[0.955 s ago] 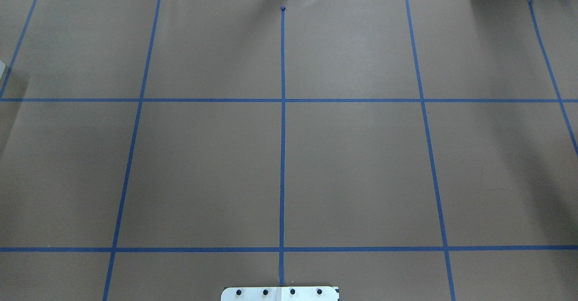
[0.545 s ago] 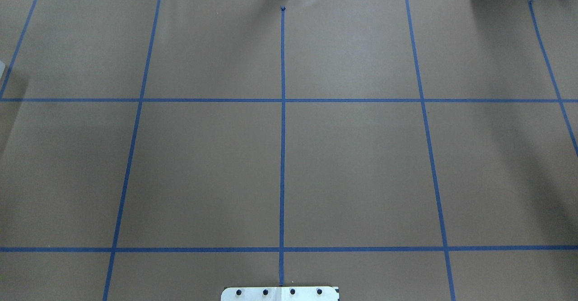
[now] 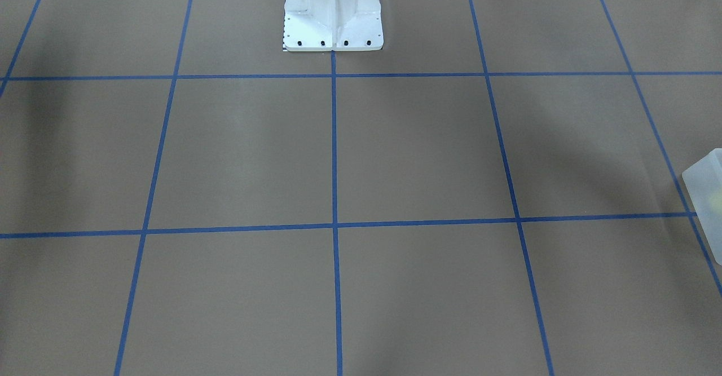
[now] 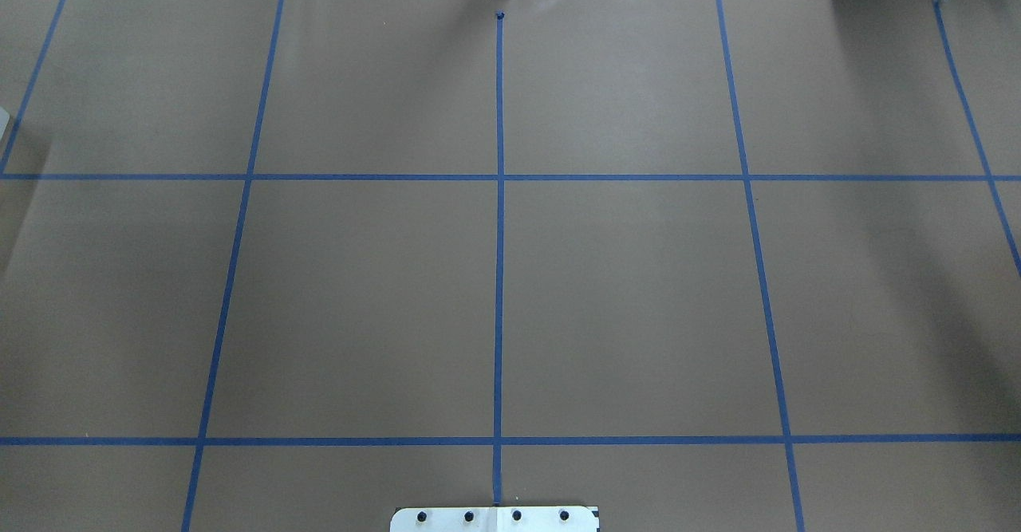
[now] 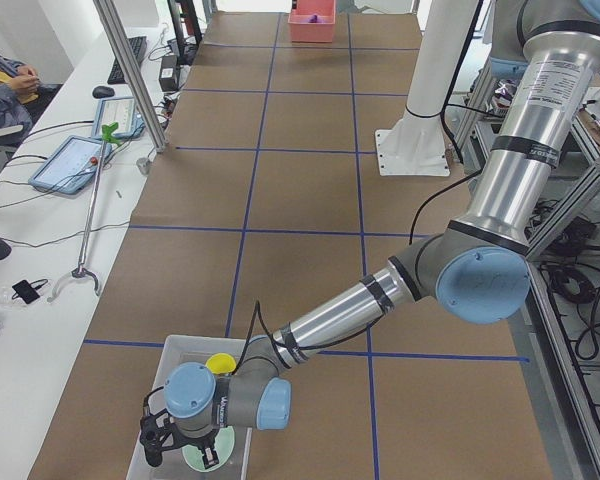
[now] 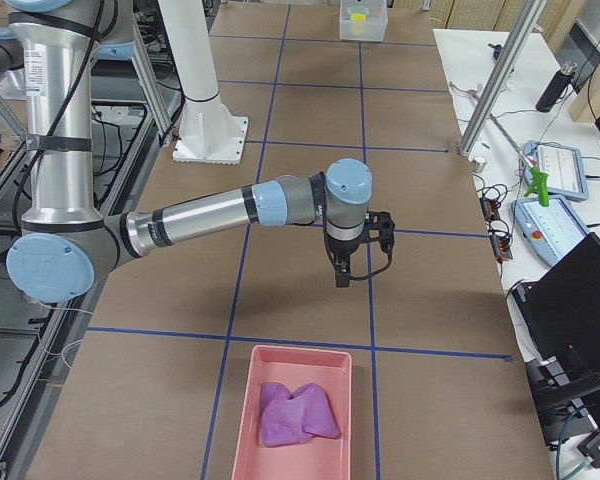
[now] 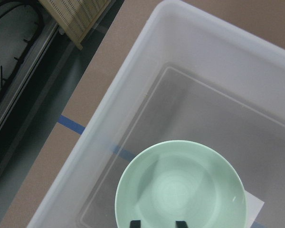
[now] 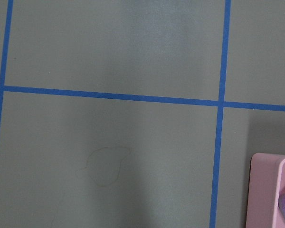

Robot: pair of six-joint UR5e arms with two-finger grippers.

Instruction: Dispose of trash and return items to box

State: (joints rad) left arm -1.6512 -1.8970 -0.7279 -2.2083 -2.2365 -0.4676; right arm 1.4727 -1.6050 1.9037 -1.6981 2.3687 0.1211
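The frosted-white box (image 7: 109, 137) fills the left wrist view, and the mint-green bowl (image 7: 180, 185) lies upright on its floor. My left gripper (image 7: 157, 223) hovers over the bowl's near side, its two black fingertips apart with nothing between them. In the exterior left view the gripper (image 5: 180, 450) is over the box (image 5: 170, 375), which holds the yellow cup (image 5: 220, 363) and the bowl (image 5: 206, 458). The box's corner shows at the front-facing view's right edge (image 3: 705, 187). My right gripper (image 6: 352, 272) hangs above bare table; it is open.
A pink tray (image 6: 245, 420) with crumpled purple trash (image 6: 295, 415) sits at the table's right end; its corner shows in the right wrist view (image 8: 268, 190). The white pedestal base (image 3: 333, 21) stands at the robot's side. Blue tape lines grid the brown table.
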